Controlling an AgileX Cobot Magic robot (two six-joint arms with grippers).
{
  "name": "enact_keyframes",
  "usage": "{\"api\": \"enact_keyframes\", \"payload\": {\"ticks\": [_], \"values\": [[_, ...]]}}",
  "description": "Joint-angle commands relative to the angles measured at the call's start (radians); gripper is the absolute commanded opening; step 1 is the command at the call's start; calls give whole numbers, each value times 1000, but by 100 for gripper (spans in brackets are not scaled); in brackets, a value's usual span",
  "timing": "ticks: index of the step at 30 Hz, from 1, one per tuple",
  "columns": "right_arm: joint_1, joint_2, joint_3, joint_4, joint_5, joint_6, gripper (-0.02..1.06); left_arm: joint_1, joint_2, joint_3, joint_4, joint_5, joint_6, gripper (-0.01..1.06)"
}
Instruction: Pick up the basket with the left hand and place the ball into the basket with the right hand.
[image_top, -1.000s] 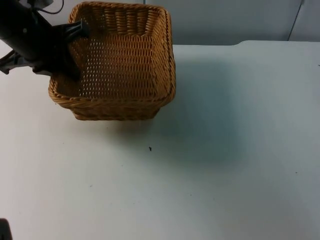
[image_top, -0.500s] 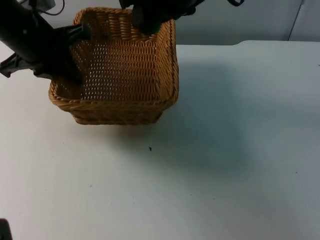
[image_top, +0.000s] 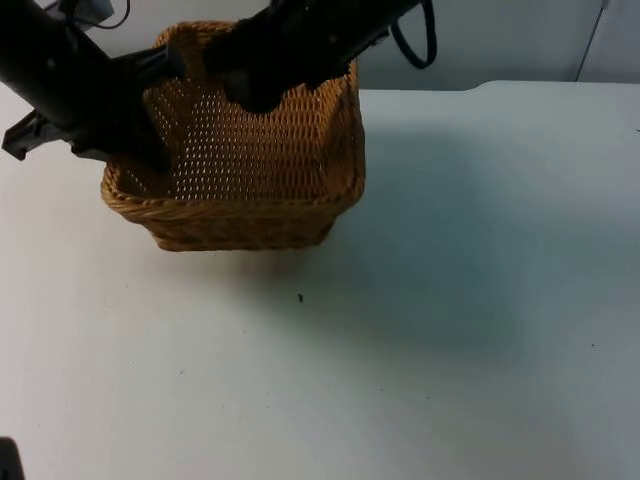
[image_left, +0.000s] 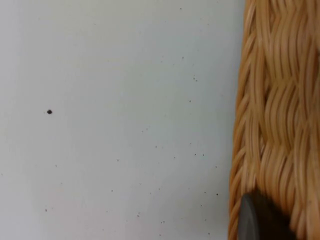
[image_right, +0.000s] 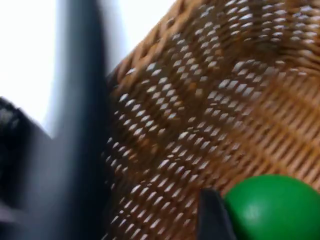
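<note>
**Right wrist view: ball over the basket**

A green ball (image_right: 272, 207) lies against a black fingertip (image_right: 214, 217) of the right gripper. Behind it spreads the basket (image_right: 210, 110) and its woven inner wall. A dark, blurred arm (image_right: 82, 100) crosses the rim.

A robot test bench in a lab, to judge by the bare white table top (image_top: 450, 330) that ends at a plain grey partition wall (image_top: 500, 40) behind it, with two black robot arms reaching over a square woven wicker basket (image_top: 240, 215) on it.
</note>
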Motion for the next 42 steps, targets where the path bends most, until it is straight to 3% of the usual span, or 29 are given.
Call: {"api": "enact_keyframes", "payload": {"ticks": [1, 9, 17, 28, 39, 42], "values": [[17, -2, -8, 6, -26, -36, 0, 0, -17, -9, -33, 4, -2, 0], [19, -2, -8, -3, -36, -36, 0, 0, -17, -9, -33, 13, -2, 0], [19, -2, -8, -16, -45, -23, 27, 0, -17, -9, -33, 22, -2, 0], [19, -2, -8, -21, -71, 14, 47, 0, -17, -9, -31, 24, 3, 0], [19, -2, -8, -50, -67, 35, 50, 0, -17, -9, -31, 24, 3, 0], [19, -2, -8, -97, -39, 72, 62, 0, -17, -9, -31, 24, 3, 0]]}}
